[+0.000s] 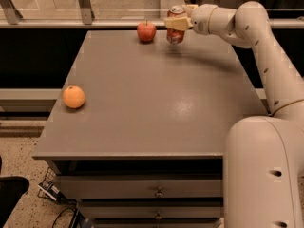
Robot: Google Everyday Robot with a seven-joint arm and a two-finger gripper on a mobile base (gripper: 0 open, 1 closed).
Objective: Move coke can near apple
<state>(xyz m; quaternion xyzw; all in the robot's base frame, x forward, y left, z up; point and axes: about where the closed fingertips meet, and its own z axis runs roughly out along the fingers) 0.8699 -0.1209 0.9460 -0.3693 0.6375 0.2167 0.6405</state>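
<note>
The red coke can (175, 34) with a silver top is held upright at the far edge of the grey table (152, 94), its base just above or at the surface. My gripper (179, 22) is shut on the coke can, its tan fingers wrapped round the can's upper half, reaching in from the right. The red apple (146, 31) with a short stem sits on the table just left of the can, a small gap between them.
An orange (74, 97) lies near the table's left edge. A glass rail (85, 13) runs behind the far edge. My white arm (266, 61) crosses the right side; my base (263, 175) stands at the front right. Drawers (156, 191) below.
</note>
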